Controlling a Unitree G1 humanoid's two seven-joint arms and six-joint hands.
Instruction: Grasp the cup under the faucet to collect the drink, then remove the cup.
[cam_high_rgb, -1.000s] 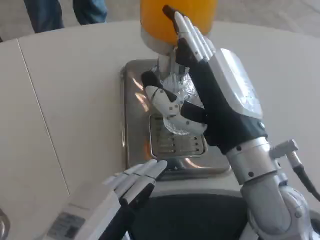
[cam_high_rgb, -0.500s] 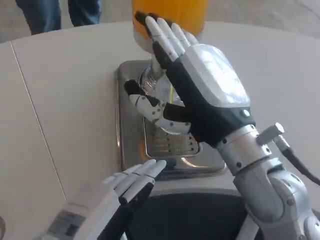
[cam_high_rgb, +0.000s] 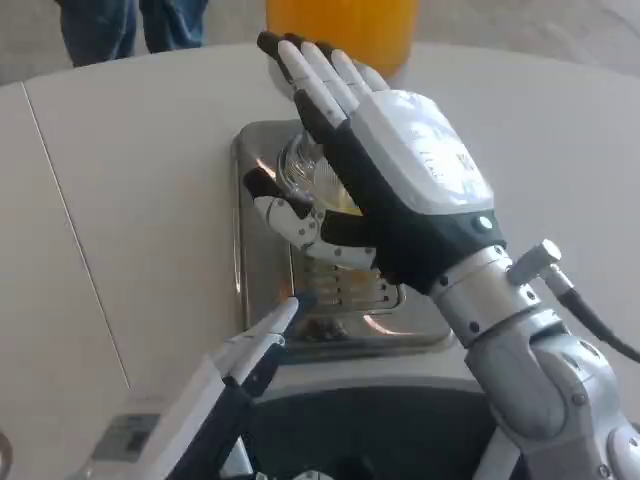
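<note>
Cup: clear ribbed plastic cup stands on the drip tray under the orange tank, long axis upright as far as the glimpse allows; most of it is hidden behind the right hand.
Right hand: right hand is at the cup, fingers stretched up past it, thumb apart from them; whether it truly grips is not clear.
Left hand: left hand hovers well above the tray's near edge, fingers straight and close together, holding nothing.
Tray: shiny steel drip tray, rectangular, with a slotted grate.
Tank: orange drink tank behind the cup.
Table: white table, matte, with a thin seam at left.
</note>
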